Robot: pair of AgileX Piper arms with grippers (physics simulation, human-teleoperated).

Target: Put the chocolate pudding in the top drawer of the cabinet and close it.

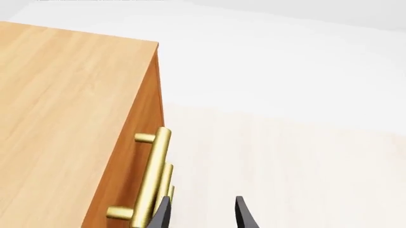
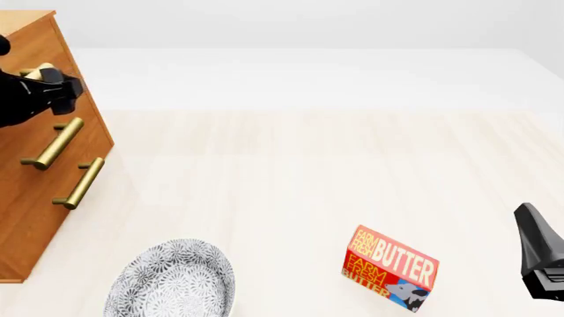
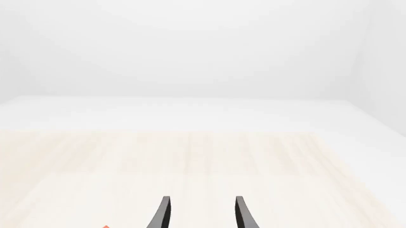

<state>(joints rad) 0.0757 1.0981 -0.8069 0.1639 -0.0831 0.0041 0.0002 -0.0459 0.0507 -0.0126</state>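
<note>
The chocolate pudding is not in view in any frame. The wooden cabinet (image 2: 26, 191) stands at the table's left edge with its drawers shut. My left gripper (image 2: 66, 87) is open at the top drawer (image 2: 63, 61), partly hiding that drawer's brass handle (image 2: 39, 70). In the left wrist view the handle (image 1: 152, 175) lies just beside one finger (image 1: 161, 216), outside the gap of the left gripper (image 1: 201, 216). My right gripper (image 2: 537, 254) is open and empty at the near right edge of the table; it also shows in the right wrist view (image 3: 201, 216).
A red-and-yellow BUTTER box (image 2: 390, 267) stands near the front, right of centre; a red corner of it (image 3: 105, 226) shows in the right wrist view. A grey patterned bowl (image 2: 172, 281) sits front left by the cabinet. Lower brass handles (image 2: 53, 144) stick out from the cabinet front.
</note>
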